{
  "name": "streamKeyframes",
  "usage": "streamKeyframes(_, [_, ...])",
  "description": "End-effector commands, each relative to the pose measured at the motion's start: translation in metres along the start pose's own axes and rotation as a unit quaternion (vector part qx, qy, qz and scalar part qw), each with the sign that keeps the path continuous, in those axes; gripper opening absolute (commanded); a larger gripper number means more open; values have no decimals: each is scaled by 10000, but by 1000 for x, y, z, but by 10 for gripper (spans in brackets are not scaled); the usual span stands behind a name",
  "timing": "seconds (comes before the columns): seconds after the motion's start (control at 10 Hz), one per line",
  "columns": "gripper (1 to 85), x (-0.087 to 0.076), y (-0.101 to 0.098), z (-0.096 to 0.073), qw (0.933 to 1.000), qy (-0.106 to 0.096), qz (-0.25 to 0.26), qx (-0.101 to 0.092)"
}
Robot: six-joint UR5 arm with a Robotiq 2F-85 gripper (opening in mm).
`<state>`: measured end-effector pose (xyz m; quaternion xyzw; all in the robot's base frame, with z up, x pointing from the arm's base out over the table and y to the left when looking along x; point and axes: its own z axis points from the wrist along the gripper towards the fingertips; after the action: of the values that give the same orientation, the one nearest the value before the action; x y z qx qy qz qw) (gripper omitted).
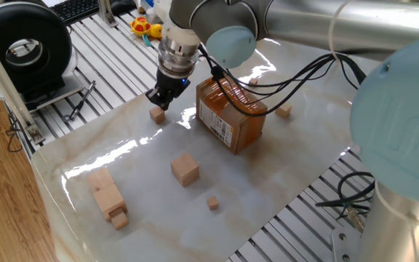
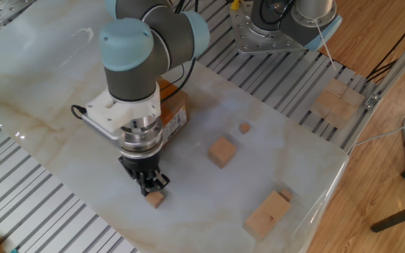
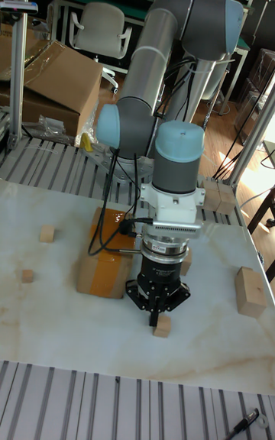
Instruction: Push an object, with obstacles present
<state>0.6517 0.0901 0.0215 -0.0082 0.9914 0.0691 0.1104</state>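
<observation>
In one fixed view, a pale wooden slab (image 1: 106, 193) with a small piece at its end lies at the far left of the marble table (image 1: 282, 167). Right of it the small cube (image 1: 157, 116) sits near the table's back edge, with the gripper (image 1: 158, 98) just above and touching it from the box side. The fingers are close together, and nothing shows between them, but the tips are dark and small here, so I cannot tell whether they are fully clenched. In the other fixed view the fingertips sit on the cube's top corner, partly covering it; in the tall fixed view the cube pokes out just under them.

Further right stands a larger cube (image 1: 185, 169) in the middle of the table, then a tiny cube (image 1: 213, 203) nearer the front edge. The cardboard box (image 1: 231, 114) comes next, its barcode label facing front; cables drape across its top. In the other fixed view the wrist hides most of the box. A second small cube (image 1: 284, 110) lies just beyond the box, apart from it.

The arm reaches in from the right, its big joint filling the right side of the picture and cut off by the frame. The wrist points straight down over the small cube, well clear of the box.
</observation>
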Motion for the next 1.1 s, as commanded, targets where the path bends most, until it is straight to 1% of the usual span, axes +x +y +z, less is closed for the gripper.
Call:
streamKeyframes(0.0, [13, 3, 6, 2, 9999, 20, -122, -29])
streamKeyframes(0.1, [13, 5, 21, 8, 10000, -50, -22, -27])
streamKeyframes(0.2, [13, 8, 34, 11, 10000, -73, 48, -34])
streamKeyframes(0.4, [13, 8, 51, 12, 9999, -82, 140, -34])
streamKeyframes(0.5, [13, 8, 55, 10, 9998, -59, 171, -35])
streamKeyframes(0.7, [13, 8, 53, 8, 9998, -66, 163, -35])
streamKeyframes(0.9, [13, 7, 58, 7, 9998, -76, 163, -132])
streamKeyframes(1.0, [13, 7, 58, 7, 9997, -83, 175, -117])
